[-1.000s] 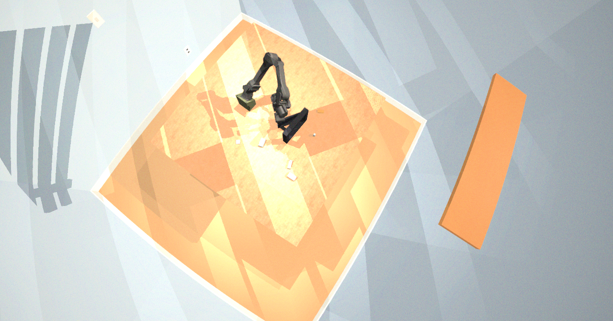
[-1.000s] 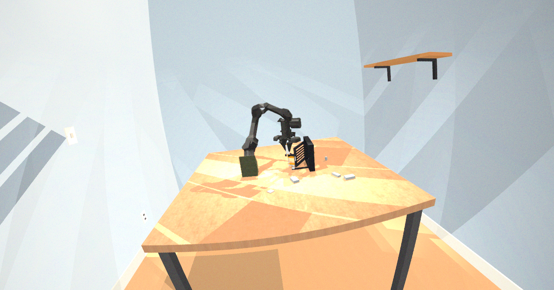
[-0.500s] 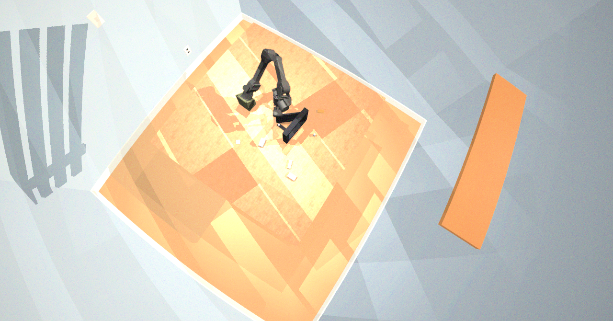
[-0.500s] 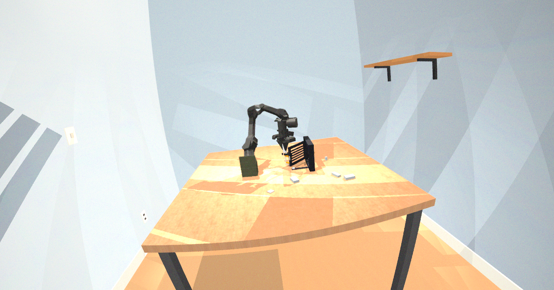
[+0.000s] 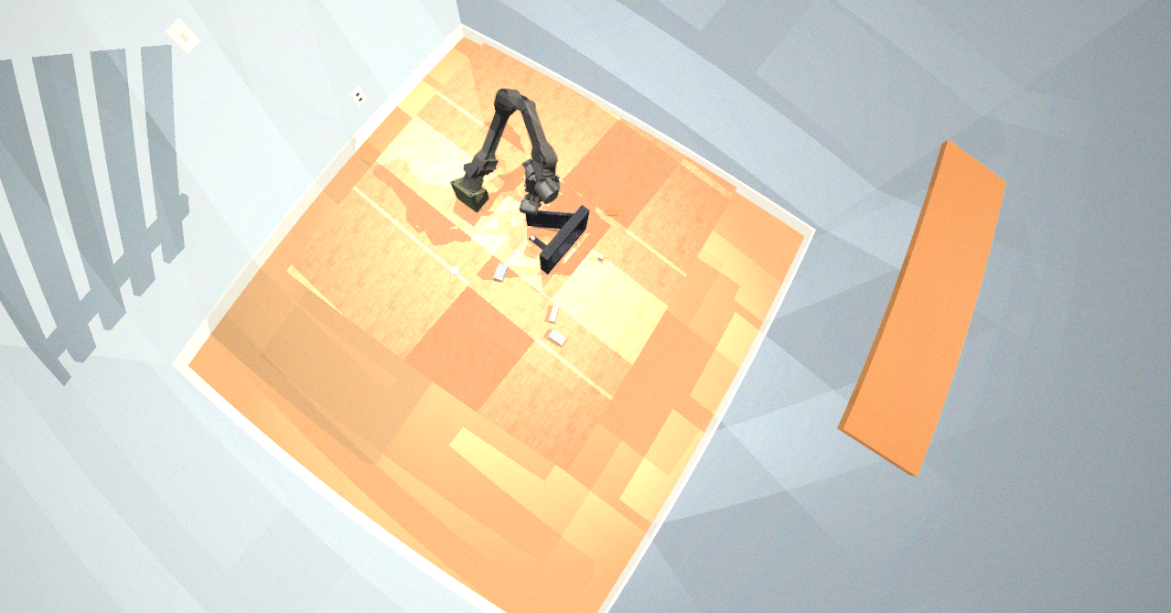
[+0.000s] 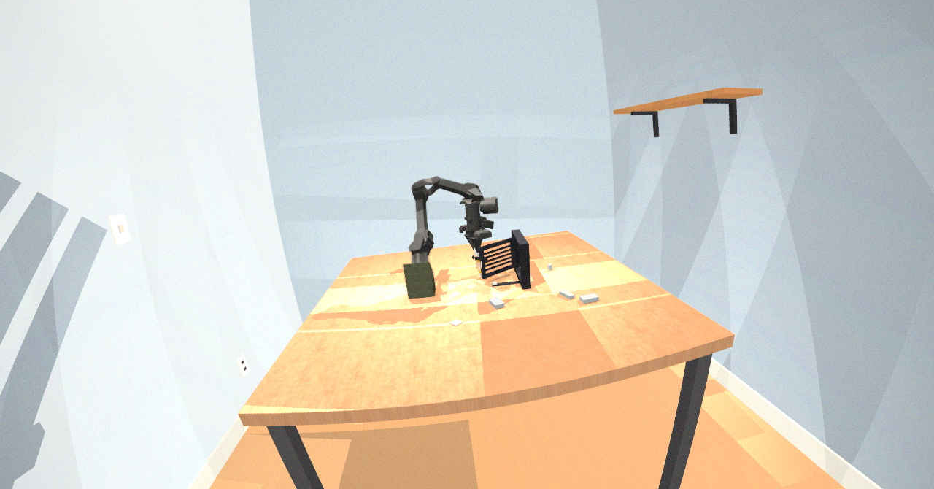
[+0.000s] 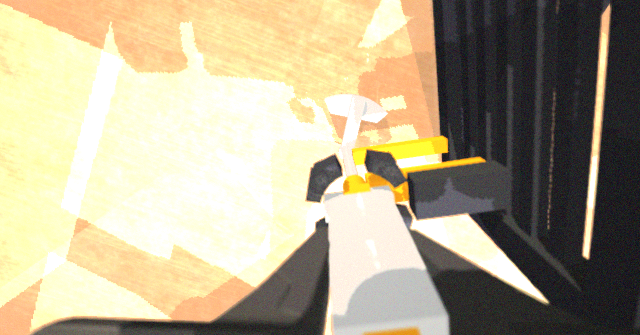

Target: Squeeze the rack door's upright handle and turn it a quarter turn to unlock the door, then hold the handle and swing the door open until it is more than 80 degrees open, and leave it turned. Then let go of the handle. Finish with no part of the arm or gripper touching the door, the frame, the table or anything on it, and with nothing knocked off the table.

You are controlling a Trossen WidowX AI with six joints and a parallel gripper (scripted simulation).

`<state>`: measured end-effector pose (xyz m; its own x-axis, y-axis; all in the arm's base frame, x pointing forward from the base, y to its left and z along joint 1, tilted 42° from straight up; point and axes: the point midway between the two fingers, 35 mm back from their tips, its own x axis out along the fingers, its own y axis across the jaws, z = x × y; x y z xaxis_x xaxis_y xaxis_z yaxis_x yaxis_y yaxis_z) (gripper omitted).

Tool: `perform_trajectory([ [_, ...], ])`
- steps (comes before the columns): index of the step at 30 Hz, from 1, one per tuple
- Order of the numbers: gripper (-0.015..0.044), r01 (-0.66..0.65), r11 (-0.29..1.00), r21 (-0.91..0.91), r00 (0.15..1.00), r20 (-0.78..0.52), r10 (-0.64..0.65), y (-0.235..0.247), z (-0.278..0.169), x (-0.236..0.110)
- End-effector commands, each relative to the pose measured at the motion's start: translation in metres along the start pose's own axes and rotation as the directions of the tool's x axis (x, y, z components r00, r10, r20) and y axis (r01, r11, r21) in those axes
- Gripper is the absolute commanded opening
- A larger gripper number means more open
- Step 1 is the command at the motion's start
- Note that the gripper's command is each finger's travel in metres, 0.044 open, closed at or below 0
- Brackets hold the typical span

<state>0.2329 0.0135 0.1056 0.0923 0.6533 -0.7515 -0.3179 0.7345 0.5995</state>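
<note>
The rack door [image 5: 553, 220] [image 6: 498, 257] [image 7: 475, 75], a black slatted panel, stands swung well out from its black frame [image 5: 564, 242] [image 6: 524, 263]. In the top view the angle between them looks less than square. The upright handle [image 7: 372, 245], pale grey with yellow parts, stands at the door's free edge, joined by yellow and black brackets. My gripper [image 6: 478, 251] [image 7: 365, 240] points down and is shut on the handle, with one dark fingertip on each side. In the top view the wrist hides the fingertips. The handle's exact turn is hard to judge.
A black bar [image 5: 538, 242] [image 6: 506, 283] with a pale tip juts from the frame's foot. Pale blocks [image 5: 499, 271] [image 6: 497, 303] [image 6: 589, 298] and a small cylinder [image 5: 600, 258] [image 6: 549, 266] lie around. An orange piece [image 5: 611, 212] lies behind the frame. The arm's base [image 5: 468, 195] [image 6: 419, 280] stands left.
</note>
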Motion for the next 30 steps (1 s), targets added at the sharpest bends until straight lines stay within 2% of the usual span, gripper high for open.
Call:
perform_trajectory([
  [1, 0.0011, -0.003, 0.998, 0.067, 1.000, 0.007, 0.003, 0.009, 0.002, 0.000],
  [30, 0.0011, -0.008, 0.908, 0.418, 1.000, 0.008, 0.004, 0.061, 0.025, -0.001],
])
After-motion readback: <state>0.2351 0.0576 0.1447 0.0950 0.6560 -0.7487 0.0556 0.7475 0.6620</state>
